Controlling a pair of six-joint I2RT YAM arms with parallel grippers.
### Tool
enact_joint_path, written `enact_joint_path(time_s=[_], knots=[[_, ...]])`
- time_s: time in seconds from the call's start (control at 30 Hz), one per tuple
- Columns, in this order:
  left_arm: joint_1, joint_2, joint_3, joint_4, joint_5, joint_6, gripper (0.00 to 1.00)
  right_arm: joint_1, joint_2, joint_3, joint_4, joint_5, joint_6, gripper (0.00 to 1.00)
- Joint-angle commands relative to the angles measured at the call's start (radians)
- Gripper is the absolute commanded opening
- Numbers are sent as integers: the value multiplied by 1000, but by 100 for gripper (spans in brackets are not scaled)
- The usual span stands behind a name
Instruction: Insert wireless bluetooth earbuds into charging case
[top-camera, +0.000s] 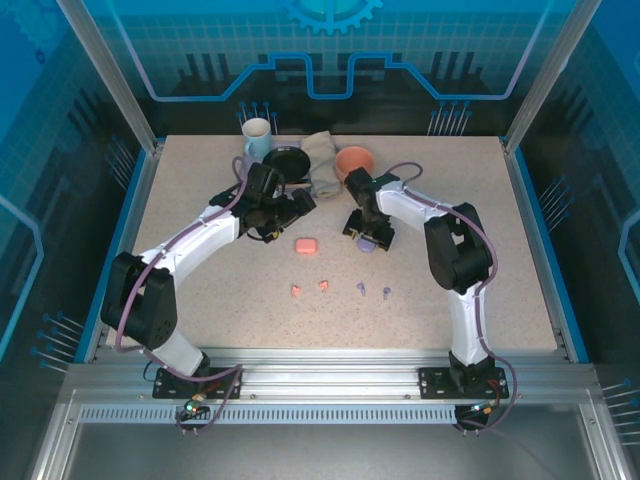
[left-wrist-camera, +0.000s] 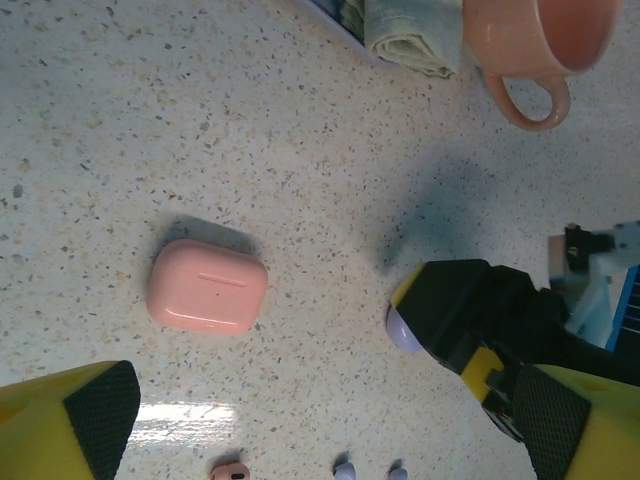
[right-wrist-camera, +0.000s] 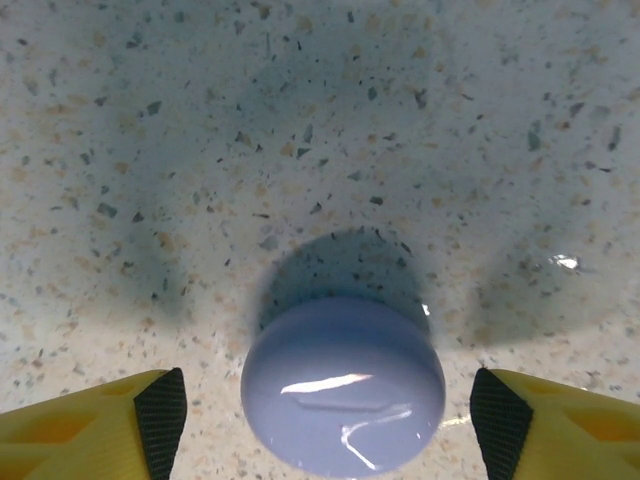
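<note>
Right gripper (right-wrist-camera: 325, 410) gapes astride the lilac case (right-wrist-camera: 343, 350), long axis seemingly finger to finger

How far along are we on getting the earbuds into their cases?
Nothing is done yet: the two coral-pink earbuds and two lilac earbuds lie loose on the table, and the pink case sits closed. In hand: the right gripper straddles the lilac case, fingers apart from it; the left gripper hovers open near the pink case. Left: open both cases, seat all four buds.
</note>
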Motion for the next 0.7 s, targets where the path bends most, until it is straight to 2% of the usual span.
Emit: enact_joint_path(time_s=[0.0,0.67], knots=[[-13,14,36,-9,9,29,99,-13,27,14,15,-17,7,76],[-57,55,77,-12,-3,23,99,-11,15,-36,30,-25,-6,67]])
